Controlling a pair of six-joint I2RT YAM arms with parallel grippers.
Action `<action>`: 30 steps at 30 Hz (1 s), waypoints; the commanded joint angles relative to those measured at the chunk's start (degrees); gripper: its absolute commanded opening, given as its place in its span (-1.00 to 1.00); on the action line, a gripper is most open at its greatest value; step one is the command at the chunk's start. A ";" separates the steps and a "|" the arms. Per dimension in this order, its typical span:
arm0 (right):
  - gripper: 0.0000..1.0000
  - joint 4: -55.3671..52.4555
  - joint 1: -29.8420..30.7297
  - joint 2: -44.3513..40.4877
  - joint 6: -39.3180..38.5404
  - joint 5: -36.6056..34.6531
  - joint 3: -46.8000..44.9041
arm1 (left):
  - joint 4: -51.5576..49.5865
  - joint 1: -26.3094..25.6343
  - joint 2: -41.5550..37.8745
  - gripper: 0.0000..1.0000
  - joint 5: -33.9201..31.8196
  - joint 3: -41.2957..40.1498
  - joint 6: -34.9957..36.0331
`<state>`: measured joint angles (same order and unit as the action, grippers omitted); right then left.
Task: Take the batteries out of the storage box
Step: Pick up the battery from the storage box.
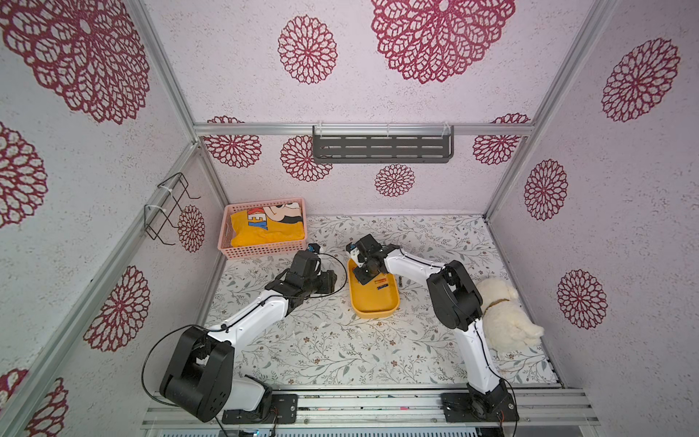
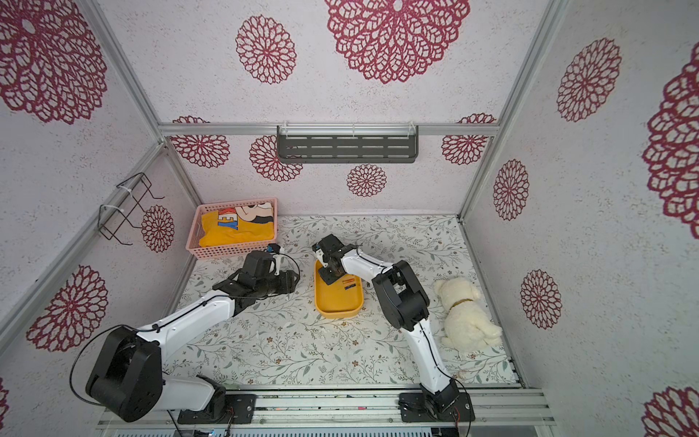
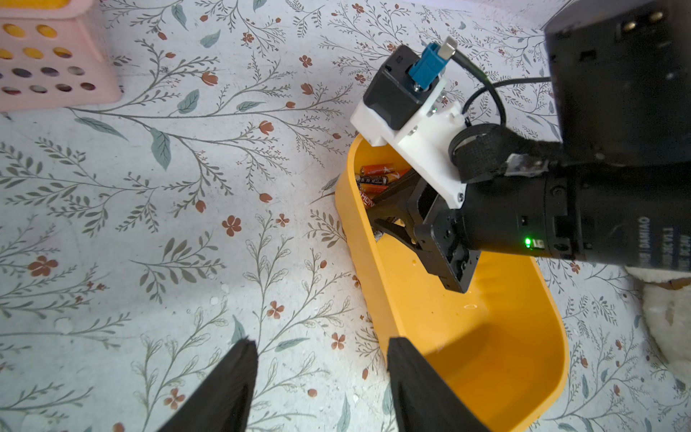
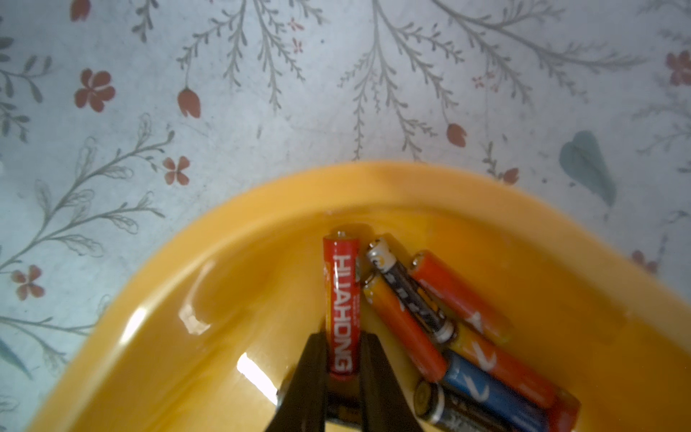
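Observation:
The yellow-orange storage box lies mid-table. Several batteries, orange, black and one blue, are heaped at its far end, also visible from the left wrist as batteries. My right gripper reaches down into that end and is shut on a red battery marked HUAHONG, which sticks out past the fingertips over the box floor. Two more batteries lie loose mid-box. My left gripper hangs open and empty over the table, just beside the box's left wall.
A pink lattice basket with yellow cloth stands at the back left. A white plush dog lies at the right, behind the right arm. A grey shelf hangs on the back wall and a wire rack on the left wall.

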<state>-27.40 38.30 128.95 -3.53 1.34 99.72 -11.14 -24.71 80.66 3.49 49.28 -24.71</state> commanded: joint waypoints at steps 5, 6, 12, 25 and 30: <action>-0.79 -1.58 0.62 -4.83 0.72 0.90 -1.22 | 1.13 0.41 0.20 0.20 -0.18 -0.41 -0.12; -0.82 -1.76 0.62 -5.39 0.80 1.43 -1.13 | 1.12 0.45 0.16 0.20 -0.25 -0.33 0.00; -0.92 -3.19 0.63 -9.36 0.86 4.79 -0.66 | 1.09 0.44 0.56 0.20 -0.48 0.34 0.00; -0.94 -2.28 -1.04 -21.06 7.04 3.16 -8.71 | -0.76 0.53 0.10 0.19 -2.73 1.68 -0.32; -0.94 -0.78 -3.96 -27.28 12.12 0.11 -15.78 | -3.13 0.46 0.51 0.19 -3.23 2.99 -1.02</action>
<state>-29.15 36.62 106.78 3.84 4.43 86.17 -12.40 -24.69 80.71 1.19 50.02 -25.19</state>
